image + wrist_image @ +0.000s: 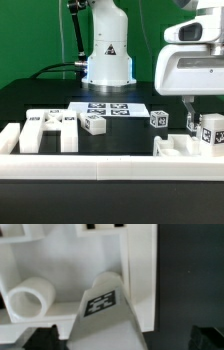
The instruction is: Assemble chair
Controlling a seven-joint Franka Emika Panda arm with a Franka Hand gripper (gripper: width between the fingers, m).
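Gripper (122, 336) spread wide, black fingers (40, 337) straddling smooth white tagged leg (100, 308) without touching; hollow round tube (30, 296) beside leg.

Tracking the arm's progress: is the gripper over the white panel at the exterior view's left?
No, the gripper hangs at the exterior view's right, by a tagged chair part, well away from that panel.

Ext. cam low, near table (40, 95) edge, faces arm base (108, 60); wrist cam close above chair part (210, 135) (100, 303) both share.
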